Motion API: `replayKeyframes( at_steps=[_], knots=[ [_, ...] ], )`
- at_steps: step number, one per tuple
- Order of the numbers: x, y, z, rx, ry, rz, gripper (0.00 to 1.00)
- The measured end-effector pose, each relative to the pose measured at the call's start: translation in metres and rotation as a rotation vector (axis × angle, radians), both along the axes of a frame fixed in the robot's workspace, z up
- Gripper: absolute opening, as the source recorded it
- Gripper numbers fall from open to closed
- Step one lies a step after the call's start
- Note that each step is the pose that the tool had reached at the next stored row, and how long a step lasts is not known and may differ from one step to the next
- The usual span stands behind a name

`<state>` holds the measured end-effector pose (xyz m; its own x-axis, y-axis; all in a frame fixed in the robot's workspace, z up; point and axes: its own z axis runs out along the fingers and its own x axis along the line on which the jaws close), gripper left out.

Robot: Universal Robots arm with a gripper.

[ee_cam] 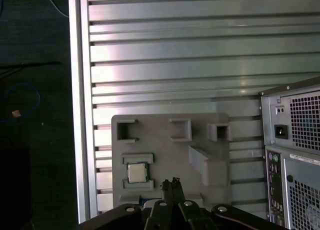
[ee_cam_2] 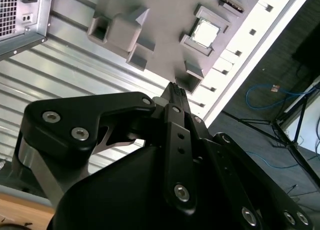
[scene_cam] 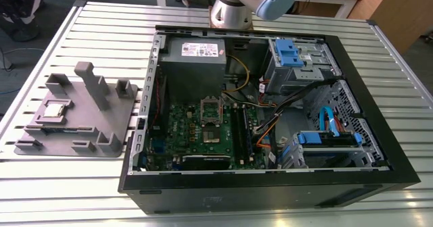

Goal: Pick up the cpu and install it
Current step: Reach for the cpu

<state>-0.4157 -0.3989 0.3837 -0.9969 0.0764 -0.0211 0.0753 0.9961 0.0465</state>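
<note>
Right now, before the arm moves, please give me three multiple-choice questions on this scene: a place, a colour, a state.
1. Where does the cpu lie? A in the socket; B in the fixture; C on the bare table.
2. What colour is the fixture? A grey; B blue; C red.
3. How is the gripper? A shut on the cpu; B wide open; C shut, empty.
Key: 1 B, it sits in a fixture pocket, outside the case; 2 A, grey in every view; 3 C, the fingertips meet with nothing between them.
</note>
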Motion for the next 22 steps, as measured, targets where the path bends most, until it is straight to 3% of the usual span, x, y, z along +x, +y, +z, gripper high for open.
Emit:
replayKeyframes(
  at_steps=[2, 3, 5, 6, 14, 22],
  knots=[
    [0.0000, 0.0000, -0.0010, 0.0000, 0.0222, 0.000, 0.11],
    [0.0000, 0.0000, -0.0014, 0.0000, 0.0304, 0.000, 0.11],
    [0.0000, 0.0000, -0.0022, 0.0000, 0.0451, 0.000, 0.11],
    [-0.0001, 0.0000, -0.0025, 0.0001, 0.0487, 0.000, 0.11],
    [-0.0008, 0.0000, -0.0032, 0.0001, 0.0491, 0.000, 0.11],
    [-0.0055, -0.0022, -0.0112, 0.0000, 0.0493, 0.000, 0.11]
  ],
)
